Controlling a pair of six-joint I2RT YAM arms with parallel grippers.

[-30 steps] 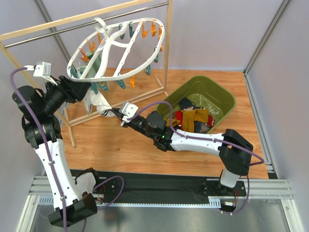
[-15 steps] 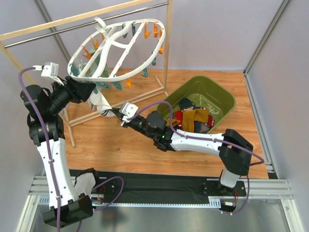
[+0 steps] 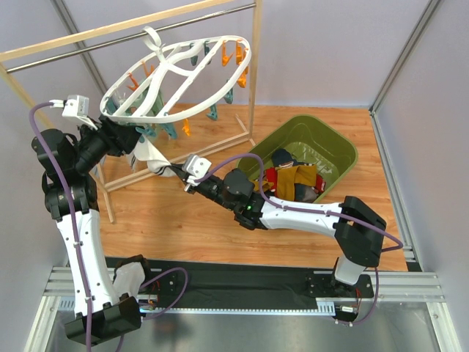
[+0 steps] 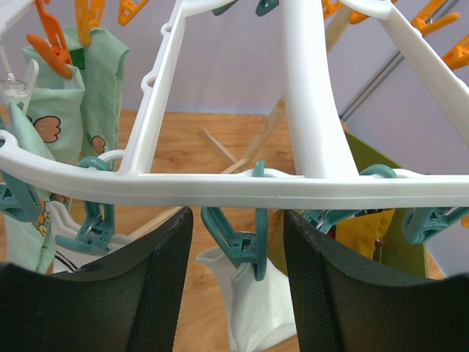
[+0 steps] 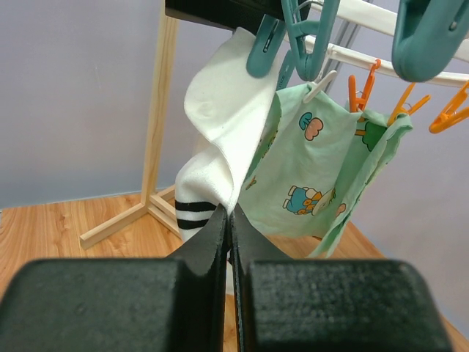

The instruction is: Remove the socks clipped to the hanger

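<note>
Lilac-grey walls close in a wood-topped table [image 3: 190,220], with the arm bases bolted at its near edge. Out from there, over the left half of the table, the right claw [image 5: 229,213] is closed, pinching the hanging lower edge of a white sock [image 5: 220,110] with black stripes. The sock's top is caught in a teal clip [image 4: 242,246]. Just beyond, the left claw [image 4: 236,214] stands open under the near rim of the hanger [image 4: 315,103]. That clip hangs in the gap between its fingers; I cannot tell whether they touch it. Mint green printed socks [image 5: 308,176] hang beside the white one, also clipped. The hanger hangs tilted from the wooden and metal rail frame [image 3: 252,110] toward the far left corner. Loose socks [image 3: 293,176] lie in a green bin [image 3: 333,136] near the right edge.

The sock looks light and limp, so it will stretch and drape rather than resist. A pinch low on the fabric seems adequate, though the thin knit may slip out. The hanger swings freely, so it probably needs steadying at the rim while the sock is drawn straight down out of the clip.
</note>
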